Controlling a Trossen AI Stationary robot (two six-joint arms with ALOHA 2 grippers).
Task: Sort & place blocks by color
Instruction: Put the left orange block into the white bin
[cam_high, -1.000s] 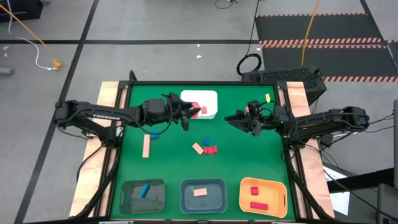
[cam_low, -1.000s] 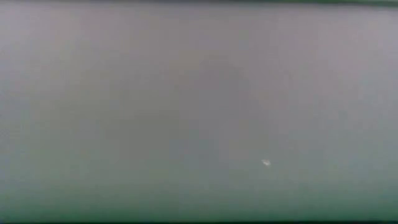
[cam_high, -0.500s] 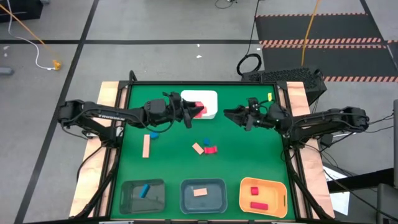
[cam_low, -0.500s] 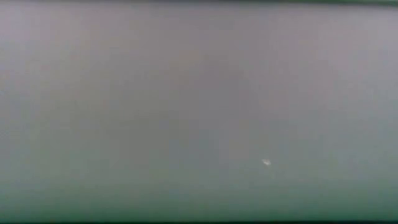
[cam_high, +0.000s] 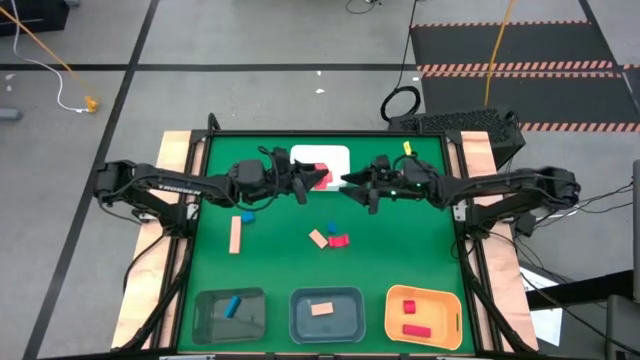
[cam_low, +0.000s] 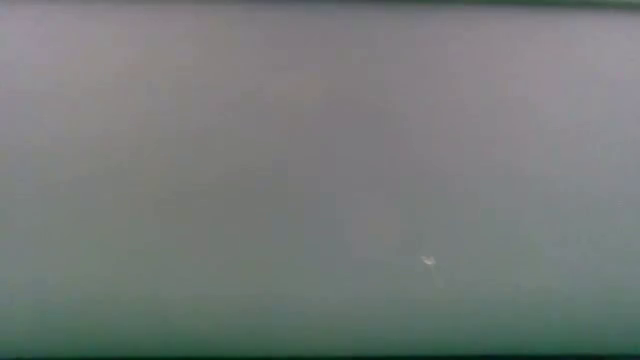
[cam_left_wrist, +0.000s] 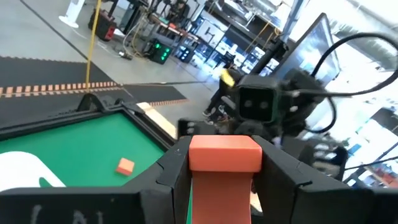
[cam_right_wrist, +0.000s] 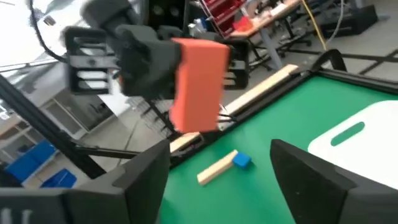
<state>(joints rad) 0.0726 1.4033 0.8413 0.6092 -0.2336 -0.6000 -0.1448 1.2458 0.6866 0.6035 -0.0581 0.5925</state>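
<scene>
Sorting is sitting partway: bins (cam_high: 325, 313) are holding four blocks, five are lying loose beyond them. Left gripper (cam_high: 312, 181) is clamping a red block (cam_left_wrist: 224, 163); right gripper (cam_high: 350, 183) is spreading apart facing it.

The high view looks straight down on the whole tabletop (cam_high: 400, 260), the low view shows only blur, and both wrist cameras, facing each other closely, share the red block (cam_left_wrist: 224, 163).

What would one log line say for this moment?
left gripper: holds red block up by white tray | right gripper: fingers open, facing block | handover: not yet done
</scene>
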